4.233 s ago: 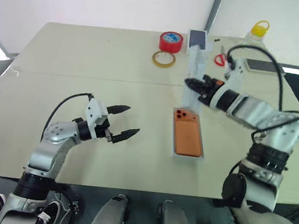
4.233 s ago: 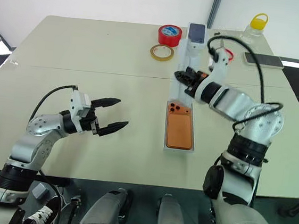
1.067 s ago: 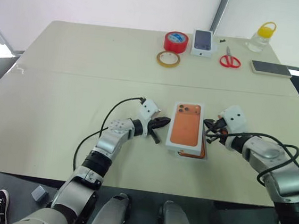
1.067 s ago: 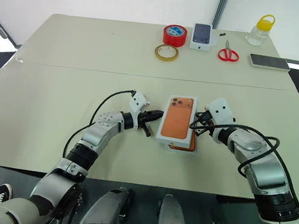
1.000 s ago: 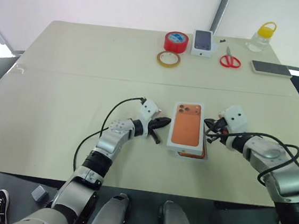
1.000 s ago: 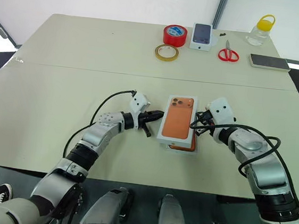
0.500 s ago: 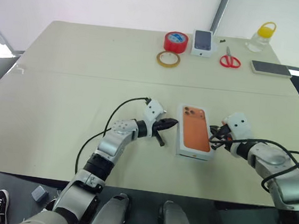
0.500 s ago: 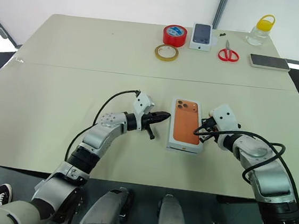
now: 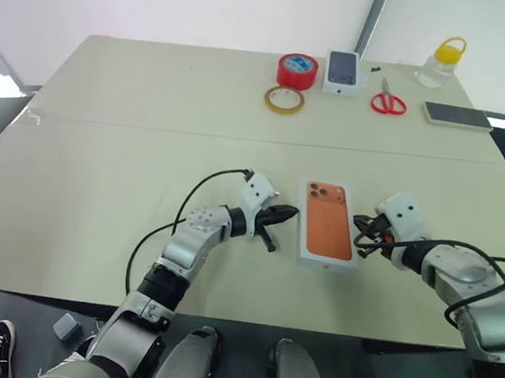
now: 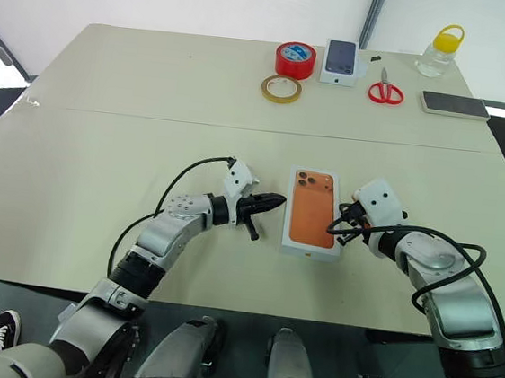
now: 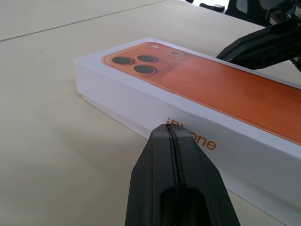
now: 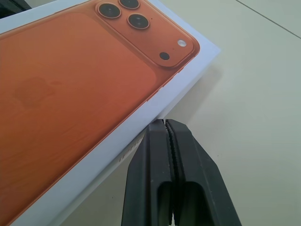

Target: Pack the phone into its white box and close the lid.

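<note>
The lid (image 9: 327, 231), white with an orange phone picture on top, lies flat and square on the white box near the table's front edge. It covers the box and hides the phone. My left gripper (image 9: 291, 214) is shut, level, its tip just off the lid's left side (image 11: 211, 94). My right gripper (image 9: 363, 229) is shut, its tip (image 12: 164, 123) close to the lid's right edge (image 12: 70, 94); whether it touches I cannot tell. Neither gripper holds anything.
At the table's far side lie a red tape roll (image 9: 294, 70), a yellowish tape ring (image 9: 283, 100), a small white box with a dark phone picture (image 9: 342, 72), red scissors (image 9: 389, 102), a dark phone (image 9: 457, 116) and a yellow-capped bottle (image 9: 442, 62).
Four seconds ago the right gripper held the lid above the phone in its tray and the left gripper was open. A little earlier the lid lay askew; now it sits square.
</note>
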{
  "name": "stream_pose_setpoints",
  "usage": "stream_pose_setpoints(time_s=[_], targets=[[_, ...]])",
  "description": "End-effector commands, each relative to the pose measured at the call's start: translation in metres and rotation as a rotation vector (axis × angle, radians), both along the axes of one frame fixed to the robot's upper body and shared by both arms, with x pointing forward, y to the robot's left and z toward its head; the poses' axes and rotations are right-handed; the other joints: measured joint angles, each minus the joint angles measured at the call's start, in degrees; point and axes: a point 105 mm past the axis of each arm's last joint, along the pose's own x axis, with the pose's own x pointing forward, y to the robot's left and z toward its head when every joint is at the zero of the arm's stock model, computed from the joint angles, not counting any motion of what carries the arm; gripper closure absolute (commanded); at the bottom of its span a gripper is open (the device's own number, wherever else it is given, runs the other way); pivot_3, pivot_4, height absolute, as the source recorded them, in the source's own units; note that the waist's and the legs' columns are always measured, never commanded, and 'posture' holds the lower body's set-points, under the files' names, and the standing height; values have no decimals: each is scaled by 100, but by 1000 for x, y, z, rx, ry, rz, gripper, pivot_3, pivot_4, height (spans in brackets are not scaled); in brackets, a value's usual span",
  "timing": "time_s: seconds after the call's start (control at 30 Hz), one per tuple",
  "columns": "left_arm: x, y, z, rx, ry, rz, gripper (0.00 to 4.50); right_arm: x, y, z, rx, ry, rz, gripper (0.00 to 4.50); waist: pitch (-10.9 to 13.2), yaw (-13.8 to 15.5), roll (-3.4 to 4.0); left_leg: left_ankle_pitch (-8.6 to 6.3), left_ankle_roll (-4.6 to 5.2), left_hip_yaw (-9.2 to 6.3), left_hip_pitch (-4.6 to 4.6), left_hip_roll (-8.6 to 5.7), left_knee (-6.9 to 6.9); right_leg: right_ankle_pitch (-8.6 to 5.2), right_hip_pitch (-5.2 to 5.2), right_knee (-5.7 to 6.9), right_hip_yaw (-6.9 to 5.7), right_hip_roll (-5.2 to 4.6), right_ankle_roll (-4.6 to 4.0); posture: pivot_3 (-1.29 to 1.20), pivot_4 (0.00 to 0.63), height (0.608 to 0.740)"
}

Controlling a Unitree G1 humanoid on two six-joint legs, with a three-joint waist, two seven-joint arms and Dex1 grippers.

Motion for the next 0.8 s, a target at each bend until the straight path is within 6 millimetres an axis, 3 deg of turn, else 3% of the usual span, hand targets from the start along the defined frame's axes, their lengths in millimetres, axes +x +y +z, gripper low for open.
stream_pose_setpoints(time_s=[0.03,0.23,0.4,0.53,0.63,0.73,0.8], targets=[[-7,-6,4,-6,-18,-30,4500,-4,10,6,-26,-35,55,4446,0,4,0,0,0,0,0,0,0,0,0,0,0,0,0,0,150,740],[0,7,7,-15,-20,19,4500,4,-6,10,-85,-70,-7,4446,-1,-4,1,1,-1,0,0,0,0,0,-1,2,0,0,0,0,150,740],[17,14,28,-60,-56,65,4500,18,-23,35,-41,-160,-71,4446,0,4,0,1,-2,0,1,0,2,0,0,3,-1,1,0,0,150,740],[32,7,58,-169,-78,97,4500,19,-7,59,106,-215,-3,4446,0,0,-1,2,-4,0,1,0,2,0,0,2,-3,1,0,0,150,740],[41,-6,69,-212,-62,111,4500,3,18,56,212,-144,136,4446,1,11,-2,3,-4,0,1,0,3,0,4,1,-5,2,0,0,150,740],[43,-25,58,-162,-52,77,4500,-24,36,33,243,1,267,4446,0,24,-6,2,-4,-3,1,-2,5,-1,11,-4,-12,4,3,0,150,740],[43,-34,40,-76,-43,56,4500,-39,40,15,203,81,313,4446,1,11,-6,2,-3,-1,1,-5,6,-2,11,-4,-13,3,4,0,150,740]])
